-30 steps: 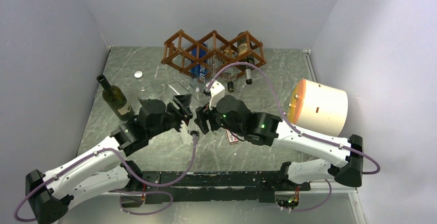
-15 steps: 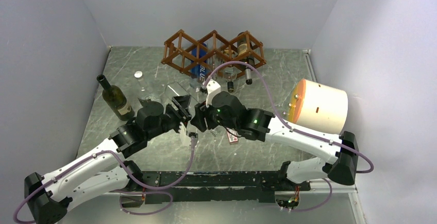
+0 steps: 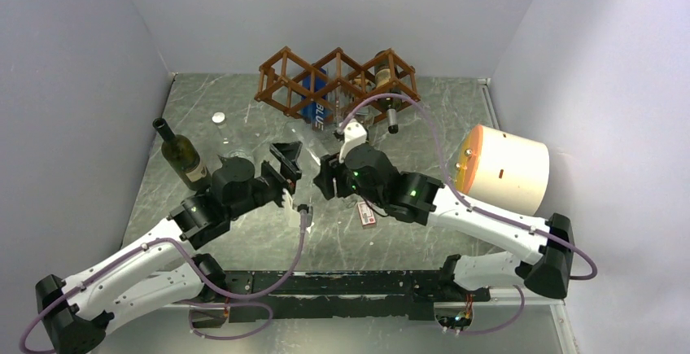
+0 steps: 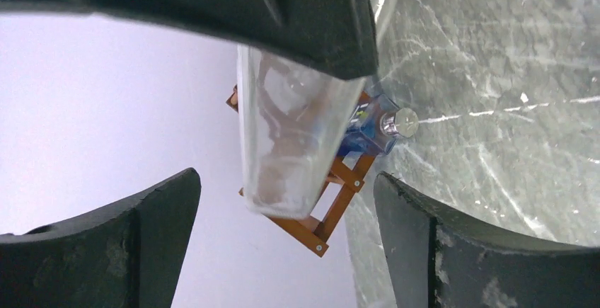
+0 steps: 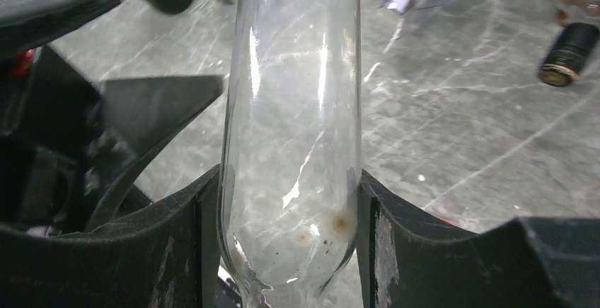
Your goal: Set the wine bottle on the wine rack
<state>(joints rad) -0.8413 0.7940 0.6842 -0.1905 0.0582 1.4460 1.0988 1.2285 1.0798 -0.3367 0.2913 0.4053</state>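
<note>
1. Overhead, toward the back of the grey marbled table (image 3: 456, 110), stands the reddish-brown wooden lattice wine rack (image 3: 313, 67). The left gripper (image 3: 289, 173) and the right gripper (image 3: 320, 179) face each other mid-table, apart from the rack.
2. Left wrist: the left gripper's fingers are spread wide, flanking the clear glass wine bottle (image 4: 297, 131) without touching it. The rack lies beyond.
3. Right wrist: the right gripper's fingers are clamped on the bottle's body.
</note>
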